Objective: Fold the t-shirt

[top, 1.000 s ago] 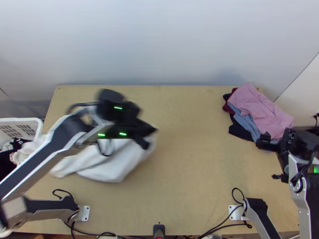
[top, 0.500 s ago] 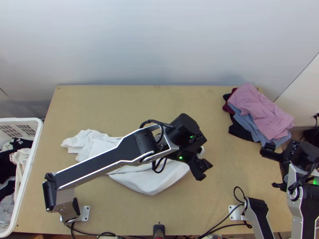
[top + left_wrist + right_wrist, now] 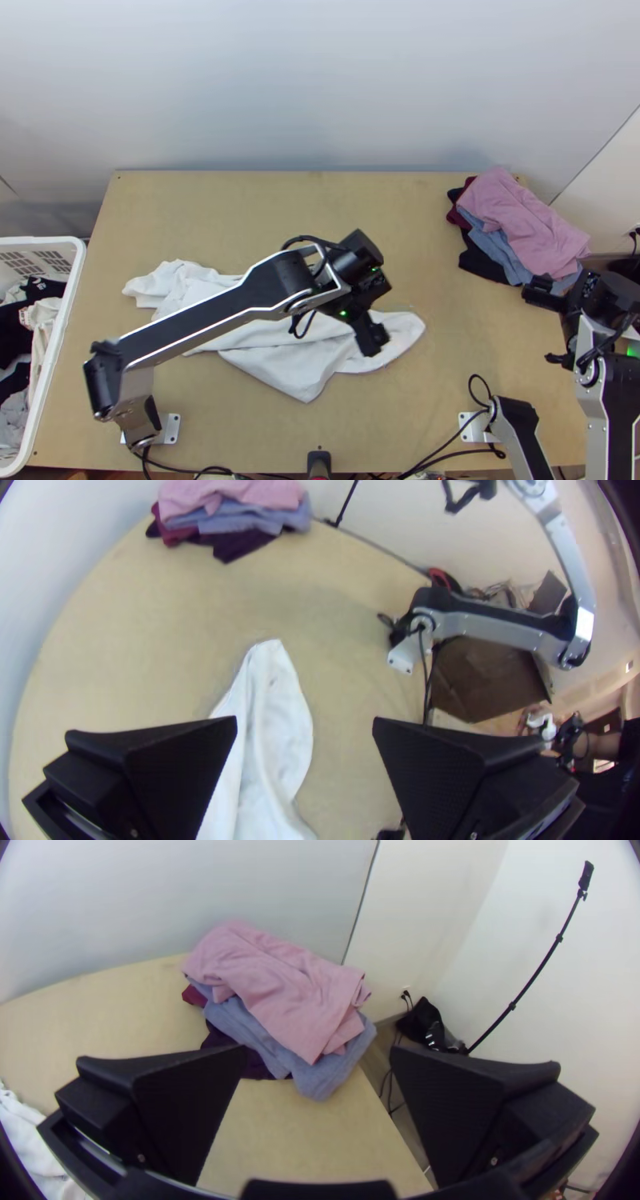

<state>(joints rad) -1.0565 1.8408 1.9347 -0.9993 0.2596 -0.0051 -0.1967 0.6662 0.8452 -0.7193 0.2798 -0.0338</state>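
Top view: the white t-shirt (image 3: 280, 360) lies unfolded and bunched in a long slanting strip on the wooden surface (image 3: 432, 400), within the left arm's reach, presumably put there to leave room for spreading it. Its end toward the basket is crumpled into ridges; the other end, toward the middle, is smoother, though a ridge runs along it. The left pincer (image 3: 305, 725) is over that smoother part, its two fingers spread wide with nothing pinched, likely held so to take an edge or corner. Whether it touches the fabric, I cannot tell. Drawing the cloth out flat seems the step in hand, since folding over those ridges would lock the creases in

Farther out, the right pincer (image 3: 319, 1052) is also spread and empty, near the pile (image 3: 520, 216) at the far corner, pink on top of blue-grey and darker garments. The pile probably sits there to keep finished pieces clear of the work. At the opposite side, the white basket (image 3: 48, 240) holds loose clothes, likely those waiting their turn
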